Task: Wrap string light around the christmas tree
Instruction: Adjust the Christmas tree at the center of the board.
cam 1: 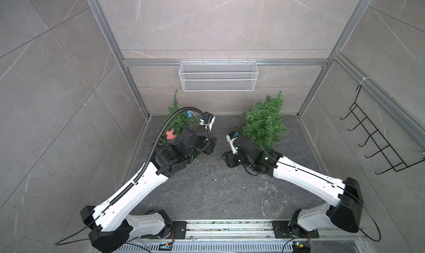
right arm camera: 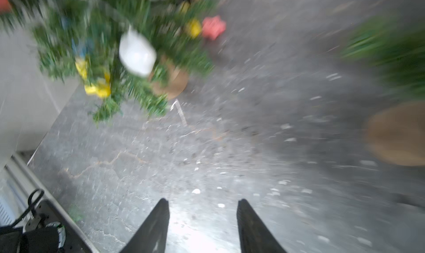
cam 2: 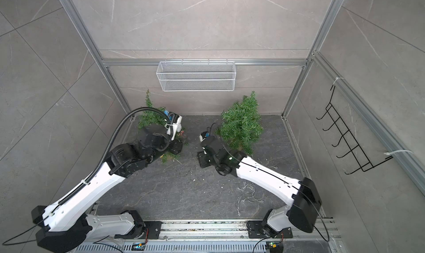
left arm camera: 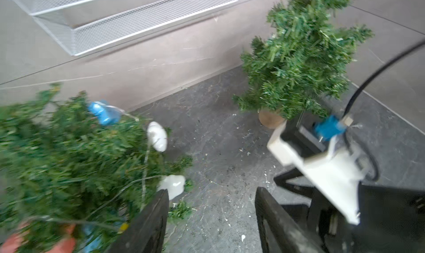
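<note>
A loose tangle of thin silvery string light [cam 1: 272, 193] lies on the dark stone-patterned floor [cam 1: 207, 194] at the front right, just beside the right arm [cam 1: 305, 173]. More thin wire [left arm camera: 145, 171] runs through the small green decorated christmas tree [left arm camera: 69, 152] in the back left corner, among white and blue ornaments [left arm camera: 157, 136]. A bare green christmas tree [cam 1: 264, 123] on a round wooden base [left arm camera: 270, 119] stands at the back right. The left gripper [left arm camera: 211, 219] sits just beside the decorated tree, jaws apart with nothing between them. The right gripper [right arm camera: 202, 226] hangs between the two trees, also spread and empty, though its own view is blurred. A white mesh basket [cam 1: 218, 75] hangs on the back wall.
</note>
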Action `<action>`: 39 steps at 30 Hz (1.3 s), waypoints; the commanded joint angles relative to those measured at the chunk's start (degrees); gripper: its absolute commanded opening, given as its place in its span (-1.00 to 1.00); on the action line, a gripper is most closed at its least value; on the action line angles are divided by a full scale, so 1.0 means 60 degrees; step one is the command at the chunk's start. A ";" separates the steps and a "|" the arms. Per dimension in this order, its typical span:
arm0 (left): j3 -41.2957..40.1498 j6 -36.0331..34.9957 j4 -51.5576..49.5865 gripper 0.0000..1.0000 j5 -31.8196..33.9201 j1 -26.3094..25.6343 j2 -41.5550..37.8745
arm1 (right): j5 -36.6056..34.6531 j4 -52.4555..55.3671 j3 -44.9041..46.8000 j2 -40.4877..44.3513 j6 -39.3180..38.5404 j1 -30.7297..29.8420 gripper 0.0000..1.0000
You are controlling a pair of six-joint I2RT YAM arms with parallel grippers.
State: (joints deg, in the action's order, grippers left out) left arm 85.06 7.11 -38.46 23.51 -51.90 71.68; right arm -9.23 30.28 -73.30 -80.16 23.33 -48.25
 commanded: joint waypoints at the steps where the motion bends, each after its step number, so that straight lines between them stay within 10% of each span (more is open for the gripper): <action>1: -0.0564 0.0714 0.1617 0.26 -0.0292 -0.0300 0.0483 | -0.1655 0.2382 -0.1161 0.0382 -0.1171 0.0842 0.04; 12: -0.2304 0.1736 0.5279 0.28 -0.2610 -0.0196 0.2673 | -0.1122 0.3283 -0.5330 -0.0235 -0.1433 0.3745 0.39; 26: -0.2410 0.1836 0.5370 0.27 -0.3026 -0.0125 0.3385 | -0.0324 0.3128 -0.9040 -0.3181 -0.2123 0.5167 0.61; 30: -0.2680 0.1860 0.5441 0.27 -0.2981 -0.0074 0.3190 | 0.0022 0.2135 -0.8407 -0.3111 -0.2231 0.5167 0.45; 39: -0.3005 0.1857 0.5717 0.24 -0.2818 0.0051 0.3007 | 0.1729 0.1460 -0.7799 -0.2672 -0.1844 0.5156 -0.69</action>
State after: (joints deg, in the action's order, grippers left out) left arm 67.24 17.82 -7.14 5.89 -51.96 92.47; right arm -4.23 41.78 -120.92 -98.94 10.90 -17.17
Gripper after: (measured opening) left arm 0.621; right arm 0.174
